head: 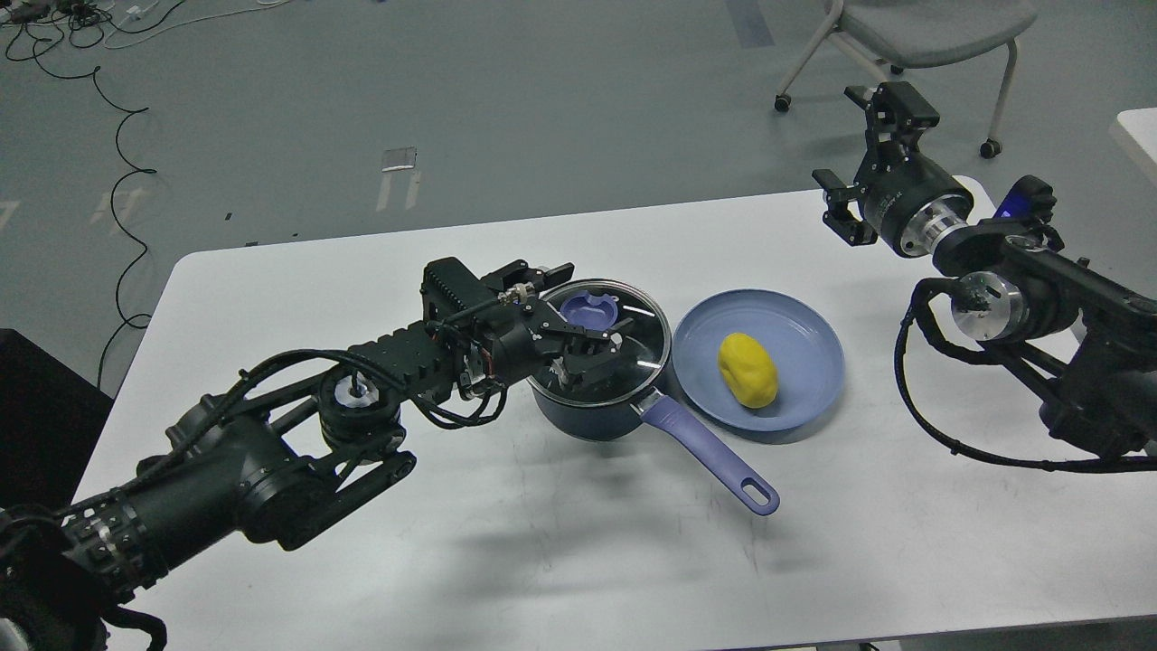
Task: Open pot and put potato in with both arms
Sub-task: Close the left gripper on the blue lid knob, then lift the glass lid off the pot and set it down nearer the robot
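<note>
The dark blue pot [597, 411] with a long purple handle is standing on the white table [542, 561], its glass lid [624, 339] on. The left gripper [592, 348] is hovering open over the lid. The yellow potato [747, 369] is lying on the blue plate [795, 334], just beside the pot. The right gripper [863, 158] is hanging open, well apart. No writing is readable.

Black jointed arms [271, 425], silver rings, cables.
</note>
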`<state>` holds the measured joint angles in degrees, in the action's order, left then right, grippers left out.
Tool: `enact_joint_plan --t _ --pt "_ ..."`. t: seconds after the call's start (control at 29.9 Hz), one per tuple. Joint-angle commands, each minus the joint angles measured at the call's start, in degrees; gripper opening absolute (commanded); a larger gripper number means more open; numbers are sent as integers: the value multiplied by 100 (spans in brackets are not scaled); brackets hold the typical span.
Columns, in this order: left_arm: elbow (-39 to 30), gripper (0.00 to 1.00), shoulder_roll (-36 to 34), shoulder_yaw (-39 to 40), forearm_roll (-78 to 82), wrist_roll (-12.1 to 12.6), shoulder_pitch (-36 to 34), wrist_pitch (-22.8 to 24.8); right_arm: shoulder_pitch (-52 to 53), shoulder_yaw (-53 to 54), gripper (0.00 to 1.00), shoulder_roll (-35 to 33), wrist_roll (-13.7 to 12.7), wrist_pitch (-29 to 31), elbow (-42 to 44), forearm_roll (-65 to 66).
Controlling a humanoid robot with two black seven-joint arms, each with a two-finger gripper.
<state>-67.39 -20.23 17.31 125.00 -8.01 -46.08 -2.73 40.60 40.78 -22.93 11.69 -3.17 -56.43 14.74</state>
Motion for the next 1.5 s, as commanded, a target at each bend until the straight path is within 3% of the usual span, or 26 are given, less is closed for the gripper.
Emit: enact_joint_plan --t 0.0,0.64,0.74,0.87,1.17,1.34,1.47 --pt "103 98 10 -8 0 -8 3 -70 0 0 100 -18 0 0 1 2" --pt "103 96 19 -167 0 -104 82 -88 -52 -52 100 -27 9 -9 27 2" --pt "103 89 19 -167 0 -157 82 -88 -88 -61 100 -27 9 -9 27 2" --pt "199 67 19 -158 0 -201 73 -79 -88 -88 100 -27 18 -17 27 11" --pt "296 63 10 -132 0 -192 73 -79 -88 -114 100 -27 18 -17 27 20" --pt "296 45 -7 -123 0 -210 55 -88 -88 -123 100 -9 26 -17 150 20" --pt "226 43 -69 -123 0 -219 -15 -88 -88 -123 100 -1 26 -17 176 20"
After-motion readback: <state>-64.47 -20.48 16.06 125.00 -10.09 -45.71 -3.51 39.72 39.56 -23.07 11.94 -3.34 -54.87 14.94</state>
